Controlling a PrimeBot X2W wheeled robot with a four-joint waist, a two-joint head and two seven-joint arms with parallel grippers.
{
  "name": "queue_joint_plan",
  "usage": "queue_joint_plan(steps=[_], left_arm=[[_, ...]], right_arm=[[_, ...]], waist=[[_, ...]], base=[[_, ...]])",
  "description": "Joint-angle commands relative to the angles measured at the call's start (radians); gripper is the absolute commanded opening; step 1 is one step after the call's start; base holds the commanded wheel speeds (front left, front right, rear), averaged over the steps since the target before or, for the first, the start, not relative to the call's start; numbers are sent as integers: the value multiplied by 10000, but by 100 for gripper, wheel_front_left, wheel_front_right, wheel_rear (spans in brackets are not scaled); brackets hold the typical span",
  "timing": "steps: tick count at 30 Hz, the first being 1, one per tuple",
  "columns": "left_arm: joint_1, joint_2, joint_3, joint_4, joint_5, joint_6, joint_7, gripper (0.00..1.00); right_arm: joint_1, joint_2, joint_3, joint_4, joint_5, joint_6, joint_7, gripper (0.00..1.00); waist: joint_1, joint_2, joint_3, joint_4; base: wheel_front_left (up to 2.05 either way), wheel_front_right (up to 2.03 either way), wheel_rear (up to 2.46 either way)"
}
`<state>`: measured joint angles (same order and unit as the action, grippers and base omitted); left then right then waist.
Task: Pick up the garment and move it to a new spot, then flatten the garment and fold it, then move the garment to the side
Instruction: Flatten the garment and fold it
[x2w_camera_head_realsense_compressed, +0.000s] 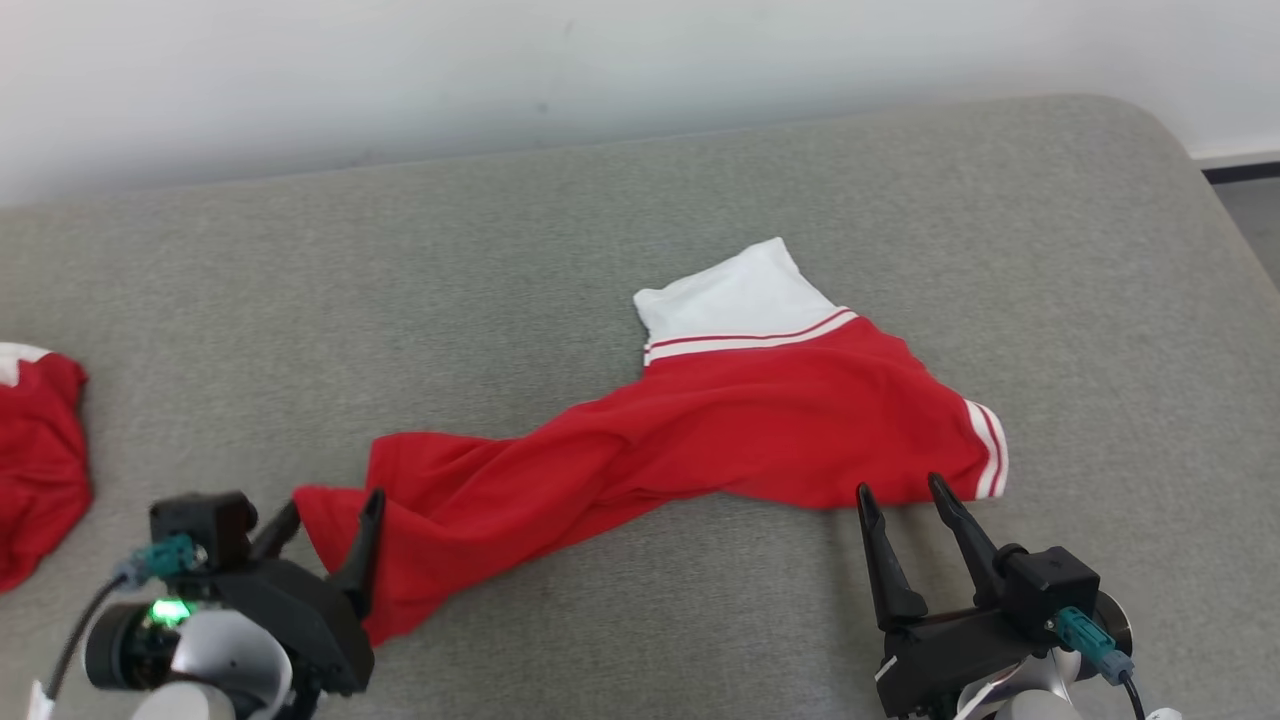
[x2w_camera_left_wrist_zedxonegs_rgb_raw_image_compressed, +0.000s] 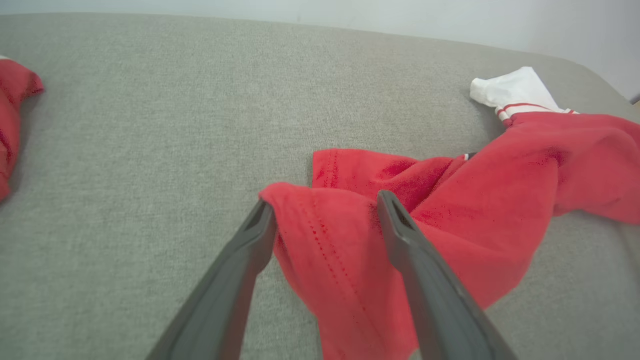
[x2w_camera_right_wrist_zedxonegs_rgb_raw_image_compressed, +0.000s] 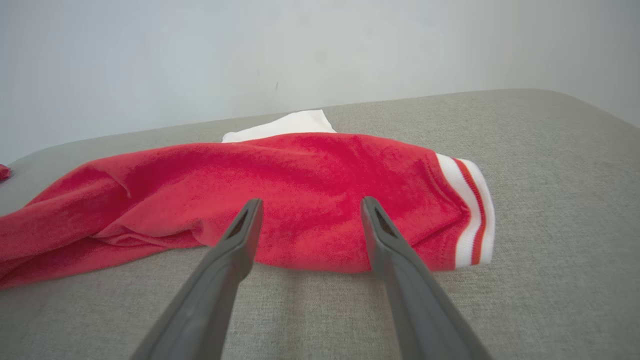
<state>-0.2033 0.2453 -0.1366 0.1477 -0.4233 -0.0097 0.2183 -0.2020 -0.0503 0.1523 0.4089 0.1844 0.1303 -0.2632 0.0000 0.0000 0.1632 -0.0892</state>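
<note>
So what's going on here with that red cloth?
A two-armed robot is working on a red garment with white trim, lying rumpled on a grey padded surface. Its left gripper is open, with the garment's near-left corner between its fingers, nothing clamped. Its right gripper is open too, poised just short of the near edge beside the striped cuff. The garment is not yet flat or folded. A second garment lies at the far left.

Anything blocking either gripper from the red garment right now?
Nothing visible. The right gripper, open, points at the garment's near edge, with just bare grey cushion under its fingers. The left gripper, open, straddles the garment's other end. The second red cloth lies well off to the left.
</note>
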Motion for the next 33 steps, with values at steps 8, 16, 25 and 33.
queue_joint_plan(steps=[8,16,25,33], left_arm=[[60,269,36,-300,-120,33,470,100],[1237,406,-213,-2012,-235,436,1635,100],[1906,912,-123,-4157,94,1162,3060,100],[150,656,-185,-2636,-198,772,2621,100]], right_arm=[[186,1,-157,22,-1,6,-6,100],[400,-1,-282,-2,-67,6,-2,100],[285,1,-88,-84,-31,6,47,100],[53,1,-89,-130,-5,6,98,100]], waist=[[0,0,4,-357],[0,0,-190,146],[0,0,-184,386],[0,0,376,56]], base=[[0,0,0],[0,0,0],[0,0,0],[0,0,0]])
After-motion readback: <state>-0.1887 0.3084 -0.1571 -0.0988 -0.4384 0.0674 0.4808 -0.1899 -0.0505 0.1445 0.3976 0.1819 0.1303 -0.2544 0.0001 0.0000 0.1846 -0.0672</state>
